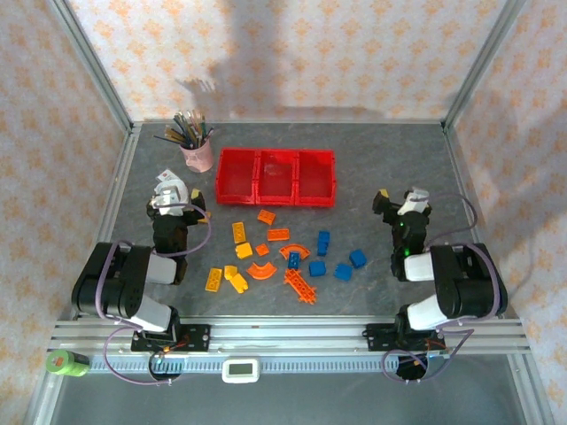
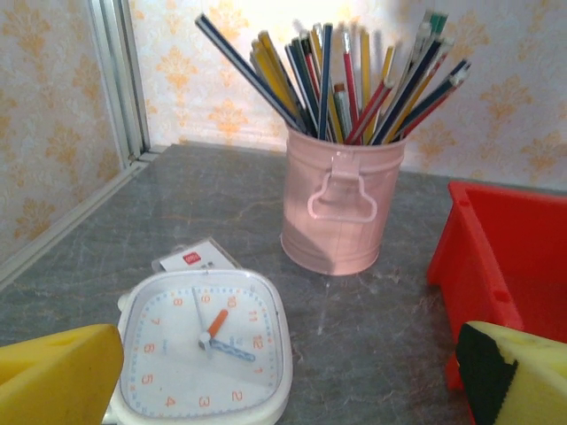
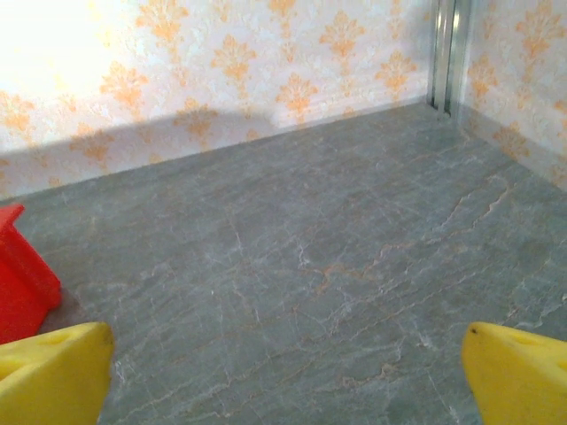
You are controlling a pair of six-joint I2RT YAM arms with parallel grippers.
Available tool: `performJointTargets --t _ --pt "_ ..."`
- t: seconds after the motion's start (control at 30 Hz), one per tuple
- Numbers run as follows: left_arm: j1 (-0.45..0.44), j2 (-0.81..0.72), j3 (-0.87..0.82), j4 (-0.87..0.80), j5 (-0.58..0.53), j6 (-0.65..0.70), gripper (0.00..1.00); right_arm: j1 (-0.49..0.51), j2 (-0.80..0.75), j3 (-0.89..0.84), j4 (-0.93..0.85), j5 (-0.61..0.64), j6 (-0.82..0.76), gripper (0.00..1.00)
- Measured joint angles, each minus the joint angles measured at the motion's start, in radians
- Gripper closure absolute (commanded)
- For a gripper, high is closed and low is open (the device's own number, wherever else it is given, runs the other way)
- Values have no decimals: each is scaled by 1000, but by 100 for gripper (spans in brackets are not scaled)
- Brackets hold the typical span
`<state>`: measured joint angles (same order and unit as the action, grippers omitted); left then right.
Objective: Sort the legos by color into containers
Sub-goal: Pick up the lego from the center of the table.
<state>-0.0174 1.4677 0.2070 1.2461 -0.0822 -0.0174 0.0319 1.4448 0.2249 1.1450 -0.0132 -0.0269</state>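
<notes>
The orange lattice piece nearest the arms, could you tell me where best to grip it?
Probably across its narrow width at mid-length, coming straight down: the lattice piece lies flat, long and thin, running diagonally, so the grip should sit square to that line.

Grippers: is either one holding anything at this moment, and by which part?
Nothing is held. The left gripper and the right gripper both stand open and empty; the legos lie loose on the table between the arms.
</notes>
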Motion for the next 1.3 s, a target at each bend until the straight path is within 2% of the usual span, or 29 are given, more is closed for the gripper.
performJointTargets --t 0.37,0.6,0.77,0.9,1.13,1.3 --pt "0 -302 11 -196 7 -41 1 0 -227 79 -283 31 97 0" --pt "0 -430 61 -357 64 -195 0 0 -348 145 -531 58 331 0" --pt "1 -461 60 -416 72 -363 0 0 -337 209 -705 8 417 0" --pt "1 -464 98 -562 97 -451 1 7 -315 278 -828 -48 437 0" --pt "-8 -479 191 -787 180 -510 1 97 -294 369 -991 -94 429 0" --pt "-93 -515 224 -938 187 -534 1 146 -291 383 -1066 -139 425 0"
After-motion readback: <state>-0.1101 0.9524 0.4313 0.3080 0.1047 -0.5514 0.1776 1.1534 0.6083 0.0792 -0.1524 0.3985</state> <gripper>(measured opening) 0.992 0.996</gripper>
